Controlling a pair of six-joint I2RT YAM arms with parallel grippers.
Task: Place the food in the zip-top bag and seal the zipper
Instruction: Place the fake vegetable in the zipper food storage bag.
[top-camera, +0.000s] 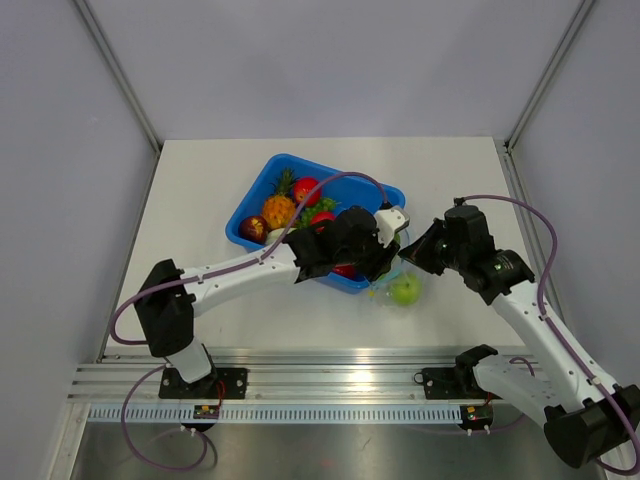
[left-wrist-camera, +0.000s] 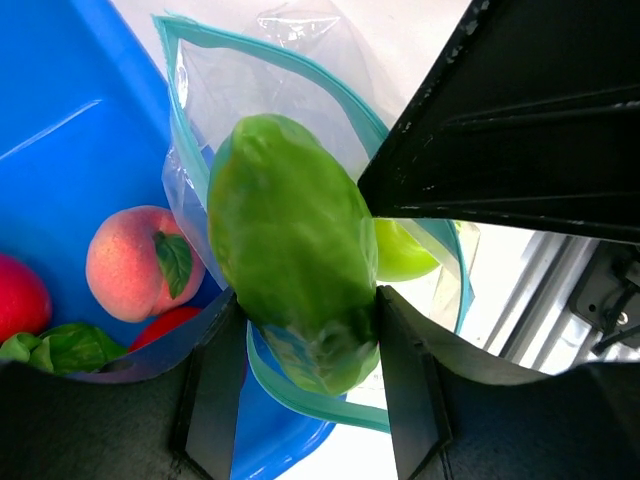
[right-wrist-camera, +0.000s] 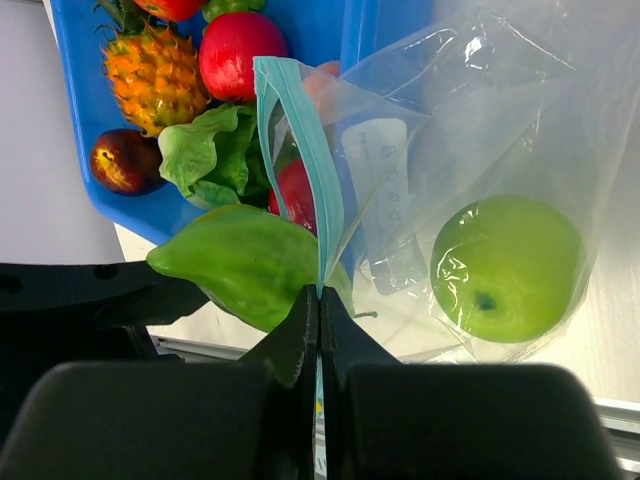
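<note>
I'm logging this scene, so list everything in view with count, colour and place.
table: one, white, under everything
blue tray: one, blue, mid-table
pineapple: one, orange, in the tray
red apples: at least three, red, in the tray
lettuce: one, green, in the tray
dark fruit: one, purple-red, tray corner
peach: one, pink, in the tray
zip-top bag: one, clear, beside the tray
zipper: one, teal, along the bag's mouth
green apple: one, green, inside the bag
green pepper: one, green, at the bag's mouth
left gripper: black, shut on the pepper
right gripper: black, pinching the zipper edge
</note>
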